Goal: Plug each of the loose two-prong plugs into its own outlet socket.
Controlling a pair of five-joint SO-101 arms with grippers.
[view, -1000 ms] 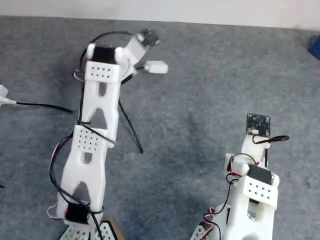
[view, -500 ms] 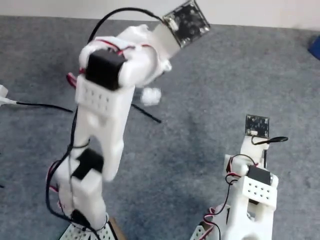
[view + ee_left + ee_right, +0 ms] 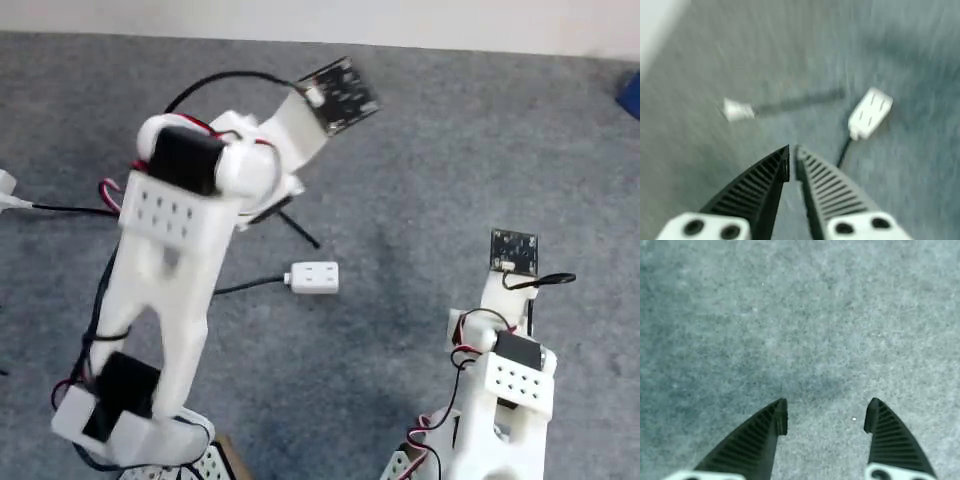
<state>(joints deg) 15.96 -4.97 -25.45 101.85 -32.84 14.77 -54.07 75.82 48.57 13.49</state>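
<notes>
Left pincer (image 3: 792,150), tips together, near outlet socket (image 3: 870,112), apart

Soft, even light, grey carpet (image 3: 420,170) moderately bright, faint diffuse shadow just ahead of the right hand (image 3: 827,407)

Lying on the carpet (image 3: 420,140) between left arm (image 3: 165,260) and right arm (image 3: 505,395): outlet socket (image 3: 314,277). Far left, at the edge: loose plug (image 3: 8,190).
</notes>
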